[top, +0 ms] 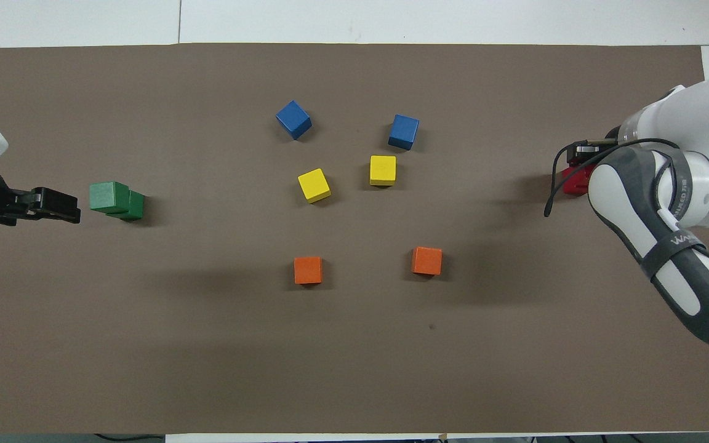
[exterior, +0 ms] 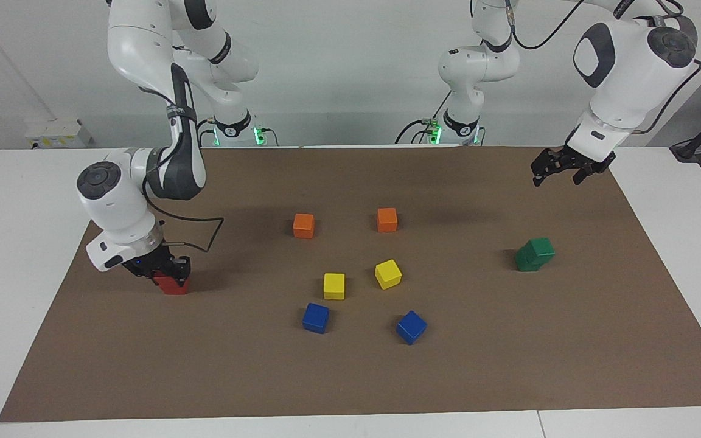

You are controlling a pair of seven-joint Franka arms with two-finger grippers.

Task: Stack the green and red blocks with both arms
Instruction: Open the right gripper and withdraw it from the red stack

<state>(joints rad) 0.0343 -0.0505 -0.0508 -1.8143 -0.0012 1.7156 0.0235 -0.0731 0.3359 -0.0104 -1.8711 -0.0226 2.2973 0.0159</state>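
Two green blocks [exterior: 533, 254] stand stacked toward the left arm's end of the table, the upper one skewed on the lower; they also show in the overhead view [top: 111, 197]. My left gripper [exterior: 560, 171] is open and empty, raised in the air beside that stack and clear of it. My right gripper [exterior: 171, 274] is down at the right arm's end of the mat, shut on a red block [exterior: 174, 286], which also shows in the overhead view [top: 573, 184]. The gripper hides whether one red block sits on another.
Two orange cubes [exterior: 303, 225] [exterior: 387, 219], two yellow cubes [exterior: 334, 286] [exterior: 388, 274] and two blue cubes [exterior: 316, 317] [exterior: 411, 326] lie in the middle of the brown mat [exterior: 350, 377]. White table surrounds the mat.
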